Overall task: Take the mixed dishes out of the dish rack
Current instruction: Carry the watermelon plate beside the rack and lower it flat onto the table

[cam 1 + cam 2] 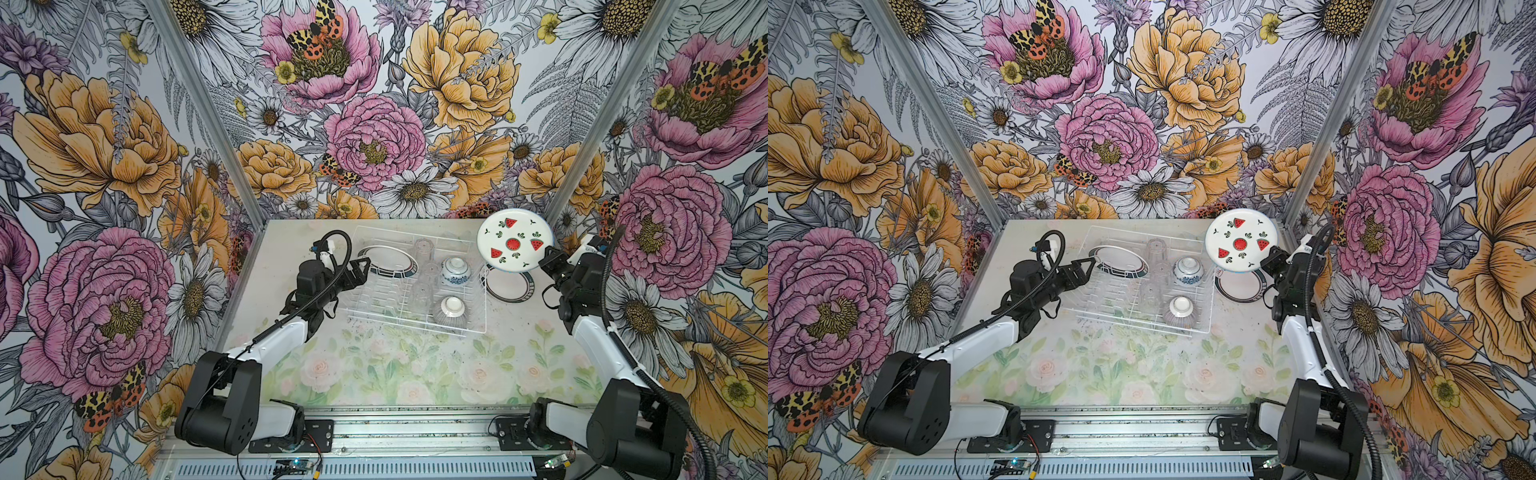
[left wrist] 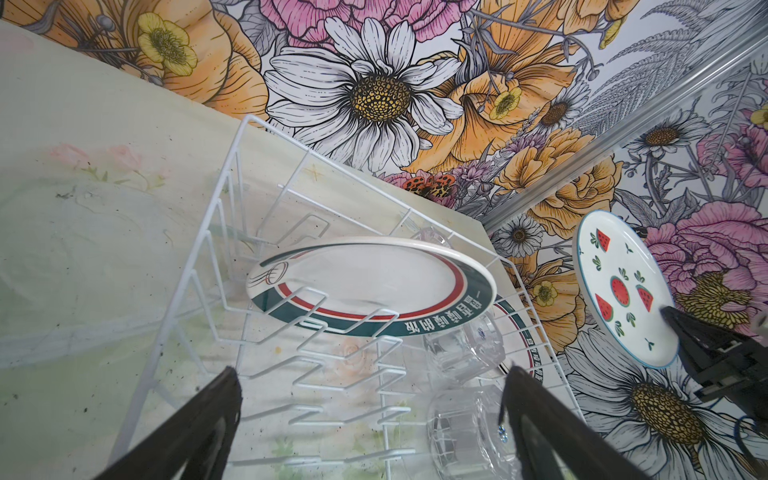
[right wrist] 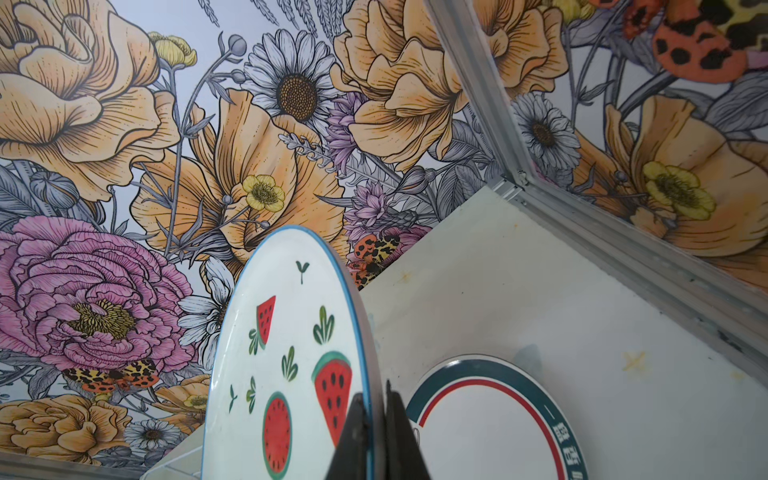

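Nearest strip of worktop (image 1: 374, 374): bare from the front edge to the dish rack (image 1: 374, 299), with open room between the two arms.
Rack contents: six dishes.
Bowls: two, foot-up on the rack's right side; ribbed bowl (image 1: 451, 309) nearer, floral bowl (image 1: 456, 270) behind it.
Tumblers (image 1: 424, 286): three, in a row down the middle.
Left end effector (image 1: 362, 268): jaws spread wide, empty, at the rack's left rim.
Plates: three. A teal-rimmed plate (image 1: 386, 262) leans in the far slots, a second teal-rimmed plate (image 1: 511, 289) lies flat just right of the rack, and the watermelon plate (image 1: 515, 239) hangs tilted above it, near the far right corner.
Right end effector (image 1: 548, 259): clamped on the watermelon plate's rim.
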You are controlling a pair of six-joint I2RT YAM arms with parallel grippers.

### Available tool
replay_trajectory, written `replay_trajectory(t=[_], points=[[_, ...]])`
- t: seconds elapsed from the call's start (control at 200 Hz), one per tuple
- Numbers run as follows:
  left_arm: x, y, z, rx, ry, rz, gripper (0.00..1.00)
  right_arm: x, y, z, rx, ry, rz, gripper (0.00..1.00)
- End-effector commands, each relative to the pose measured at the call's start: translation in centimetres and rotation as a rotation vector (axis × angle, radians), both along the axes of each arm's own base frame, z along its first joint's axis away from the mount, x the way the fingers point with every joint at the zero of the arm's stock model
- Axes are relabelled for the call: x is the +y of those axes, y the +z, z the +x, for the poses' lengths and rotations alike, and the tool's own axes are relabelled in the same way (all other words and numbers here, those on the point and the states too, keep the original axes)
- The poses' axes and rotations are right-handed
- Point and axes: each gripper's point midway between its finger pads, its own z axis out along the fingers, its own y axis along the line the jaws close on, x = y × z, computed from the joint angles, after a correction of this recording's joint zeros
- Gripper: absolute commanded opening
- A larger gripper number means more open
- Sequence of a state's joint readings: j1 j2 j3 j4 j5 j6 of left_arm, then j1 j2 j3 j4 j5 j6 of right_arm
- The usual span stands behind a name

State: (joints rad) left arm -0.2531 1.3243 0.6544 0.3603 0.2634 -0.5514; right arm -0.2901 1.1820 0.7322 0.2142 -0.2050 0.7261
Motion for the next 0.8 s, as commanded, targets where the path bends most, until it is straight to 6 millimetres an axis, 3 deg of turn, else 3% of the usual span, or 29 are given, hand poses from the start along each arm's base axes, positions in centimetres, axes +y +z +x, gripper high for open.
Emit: replay_trajectory(t=[0.0,0.385,0.791], points=[[-0.6,1.3,-0.7,-0.041,-0.034,-0.023,0.99,-0.9,5.0,-0.8,-0.171,-0.045,-0.001,0.00],[-0.8,1.4,-1.3,-0.041,-0.050,-0.031,0.99,-3.7,-0.3,-2.8,-0.059,-0.169,0.027,0.00],[0.0,1.2,-3.0,-0.026,-0.025,-0.015,0.99,-5.2,-5.4,-2.2,0.053,-0.219,0.095,0.00]])
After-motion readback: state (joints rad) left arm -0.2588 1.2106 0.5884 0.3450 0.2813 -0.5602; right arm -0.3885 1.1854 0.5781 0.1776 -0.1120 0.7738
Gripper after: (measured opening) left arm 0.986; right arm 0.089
